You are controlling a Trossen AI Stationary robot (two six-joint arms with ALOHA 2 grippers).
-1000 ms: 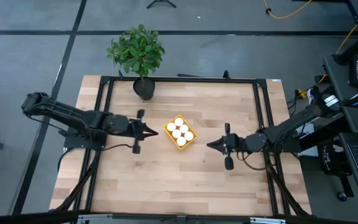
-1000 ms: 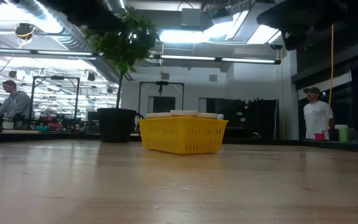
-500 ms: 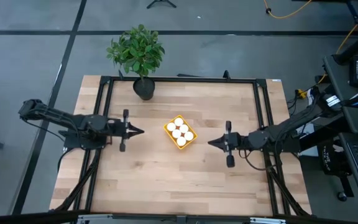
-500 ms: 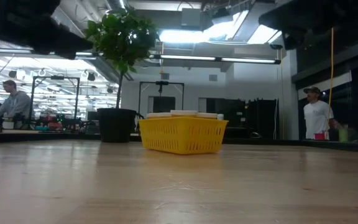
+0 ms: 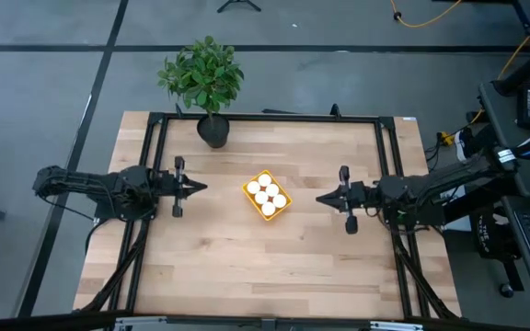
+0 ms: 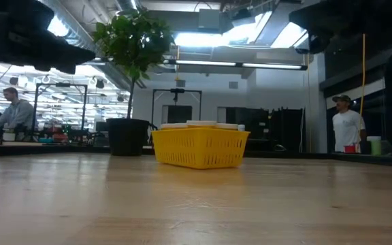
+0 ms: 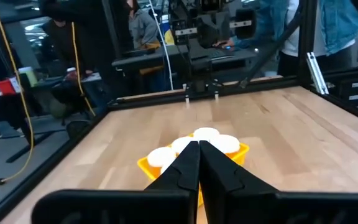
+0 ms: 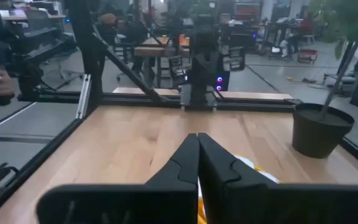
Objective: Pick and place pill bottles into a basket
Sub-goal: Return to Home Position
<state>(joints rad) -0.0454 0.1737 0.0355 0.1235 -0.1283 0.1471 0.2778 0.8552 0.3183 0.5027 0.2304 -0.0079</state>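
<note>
The yellow basket (image 5: 267, 197) stands on the table's middle and holds several pill bottles (image 5: 265, 195), their white caps up; it also shows in the low view (image 6: 199, 148) and the left wrist view (image 7: 151, 164). My left gripper (image 5: 204, 187) is shut and empty, left of the basket, above the table. My right gripper (image 5: 319, 198) is shut and empty, right of the basket. Both point at the basket.
A black pot with a green plant (image 5: 212, 129) stands at the table's far edge, left of centre. A black frame (image 5: 155, 165) runs along the table's left, far and right sides. People sit and stand in the room beyond the table.
My left gripper has drawn back from the basket toward the table's left edge. My right gripper has shifted a little toward the table's right and far edges. The basket and bottles have stayed in place.
</note>
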